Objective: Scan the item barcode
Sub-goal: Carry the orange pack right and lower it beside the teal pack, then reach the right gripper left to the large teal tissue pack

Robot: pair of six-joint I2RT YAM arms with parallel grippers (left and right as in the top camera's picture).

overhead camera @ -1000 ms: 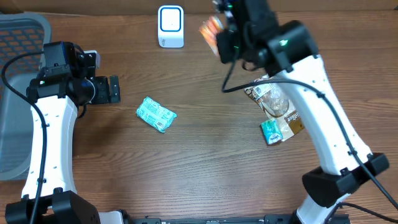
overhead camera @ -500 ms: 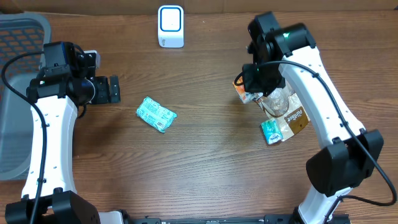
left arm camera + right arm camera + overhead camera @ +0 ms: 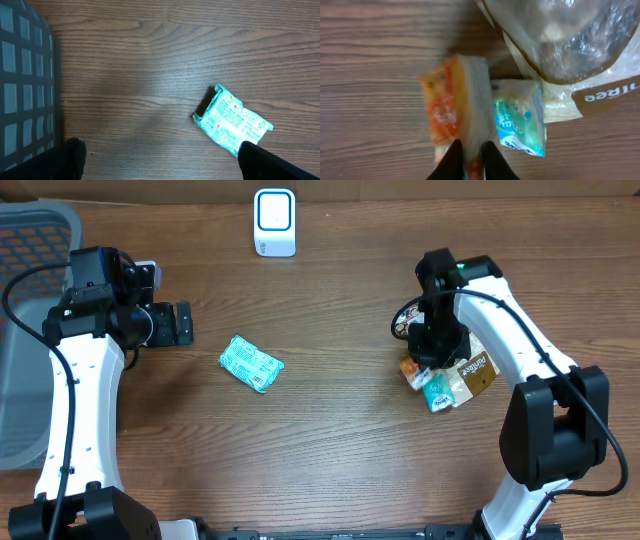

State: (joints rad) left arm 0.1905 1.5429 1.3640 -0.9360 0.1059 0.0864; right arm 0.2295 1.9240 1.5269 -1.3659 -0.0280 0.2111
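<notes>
While the right gripper (image 3: pixel 471 159) pinches the orange packet (image 3: pixel 451 107) beside the bag (image 3: pixel 555 45), well apart from the scanner (image 3: pixel 274 222), the left gripper (image 3: pixel 184 323) gapes empty and the teal packet (image 3: pixel 251 364) likely awaits scanning.

Overhead camera looks straight down on the whole brown wooden table (image 3: pixel 330 450), with the white boxy barcode scanner (image 3: pixel 274 222) at its far edge. Left wrist camera faces down, close in, near-left of the scanner, sharing the crinkled teal foil packet (image 3: pixel 232 122) with overhead. Right wrist camera, closest of all, near-right of the scanner, shares the orange-and-white carton (image 3: pixel 452 107)
</notes>
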